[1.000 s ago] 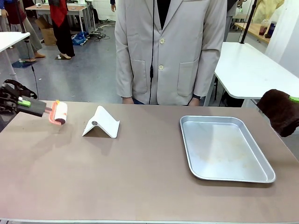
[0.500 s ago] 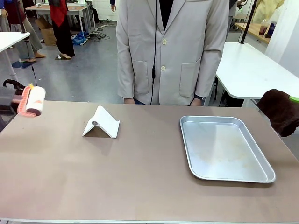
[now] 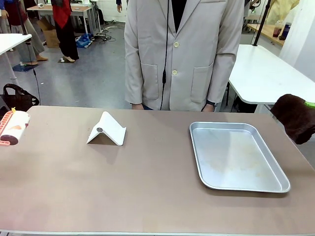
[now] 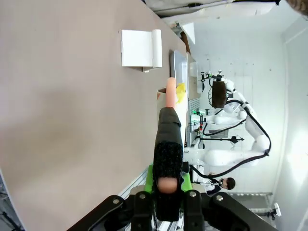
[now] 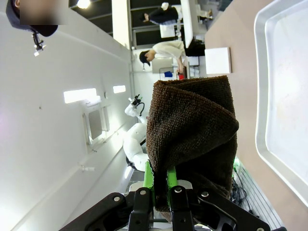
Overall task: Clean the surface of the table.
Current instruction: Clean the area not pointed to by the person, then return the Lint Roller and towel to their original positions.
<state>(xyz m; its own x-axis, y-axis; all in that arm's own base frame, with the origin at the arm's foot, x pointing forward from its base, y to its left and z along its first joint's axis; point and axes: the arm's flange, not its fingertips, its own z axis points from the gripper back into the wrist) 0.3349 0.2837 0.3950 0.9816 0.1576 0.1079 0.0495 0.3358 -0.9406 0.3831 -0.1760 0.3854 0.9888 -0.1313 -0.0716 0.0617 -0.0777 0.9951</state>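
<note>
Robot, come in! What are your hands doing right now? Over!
Left gripper shut on lint roller. Right gripper shut on brown cloth. Table not yet wiped. In the way: metal tray, white stand.

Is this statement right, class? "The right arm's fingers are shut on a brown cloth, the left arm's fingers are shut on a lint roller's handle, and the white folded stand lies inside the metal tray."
One part is wrong. The white folded stand lies on the bare table, well to the left of the metal tray, as the front view shows. The rest holds: the brown cloth is in the right fingers, the lint roller in the left fingers.
</note>
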